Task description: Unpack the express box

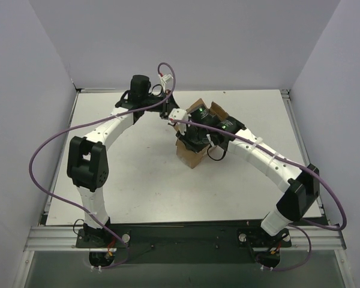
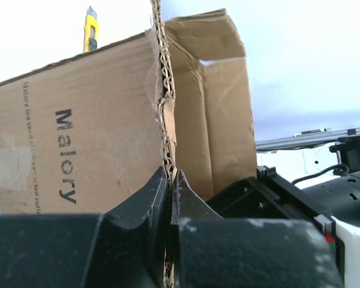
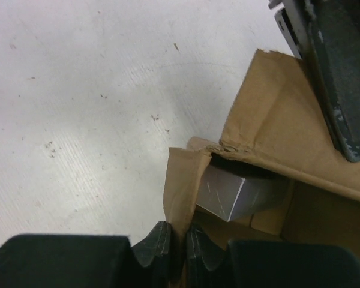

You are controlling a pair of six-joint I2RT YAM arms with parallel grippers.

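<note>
The express box stands near the middle of the surface, its top open and its flaps spread. It is thin corrugated cardboard, creased and torn along the folds, so it looks light and likely to slide or tip if a flap is pulled with nothing holding it. The walls are stiff enough to grip, but the flaps bend easily and could rip further at the hinge. The best holds seem to be the flap edges close to the fold, or the upright corners. The left fingers are clamped together on the raw fluted edge of one upright flap, which runs straight up between them. The right fingers are part open around the lower edge of a crumpled flap at a corner. Just behind that flap a smooth grey block lies inside, probably rigid and slippery. A yellow knife shows beyond the box's top edge.
</note>
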